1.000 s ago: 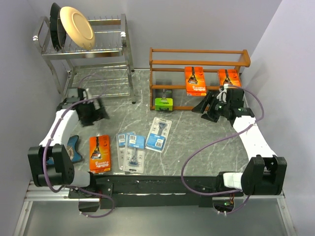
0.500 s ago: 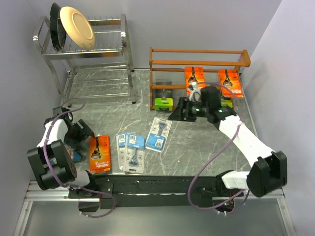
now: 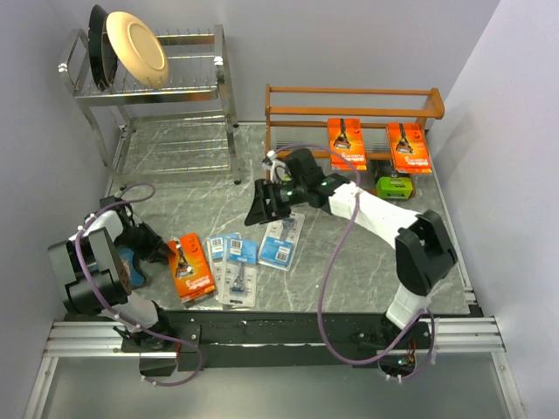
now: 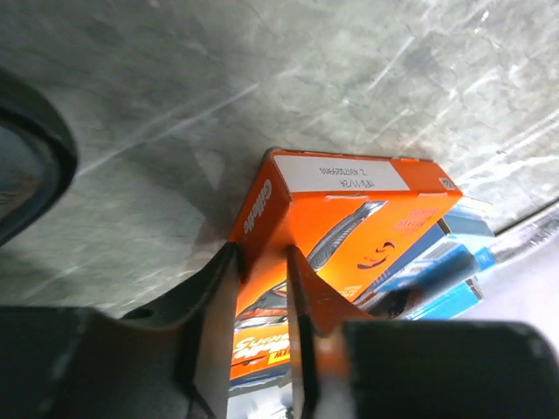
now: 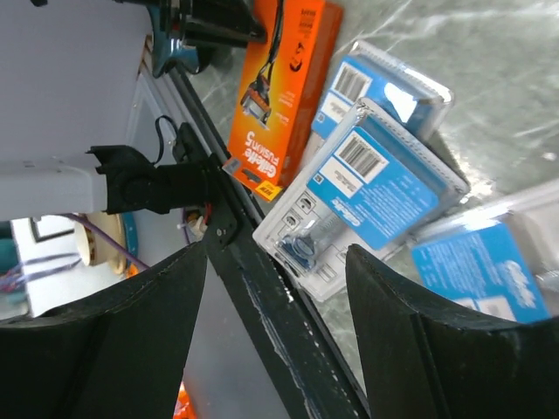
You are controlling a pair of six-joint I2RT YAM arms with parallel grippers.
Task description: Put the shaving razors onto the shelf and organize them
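- The left gripper (image 4: 262,258) sits low at the near left of the grey marbled tabletop (image 3: 349,249), its two fingers (image 4: 215,319) pinched narrow on one end of a flat orange razor pack (image 3: 192,269); the pack shows between them in the left wrist view.
- That orange pack lies angled on the tabletop, just beside a pair of overlapping pale blue-and-clear blister cards (image 3: 231,266).
- A blue star-shaped dish (image 3: 133,262) peeks out behind the left arm, mostly hidden.
- A third blister card (image 3: 281,239) lies a little farther in, near the middle of the tabletop.
- The right gripper (image 5: 278,253) reaches across to hover over these cards, its jaws spread wide with nothing between them.
- A lime-green-and-black box (image 3: 393,186) sits at the foot of the reddish-brown wooden shelf (image 3: 349,91), on the right; I cannot tell if it is on the lowest tier or just before it.
- Two more orange packs (image 3: 347,142) stand upright in the shelf, side by side but apart.
- A chrome wire dish rack (image 3: 220,83) holding a cream plate (image 3: 137,48) stands at the far left.
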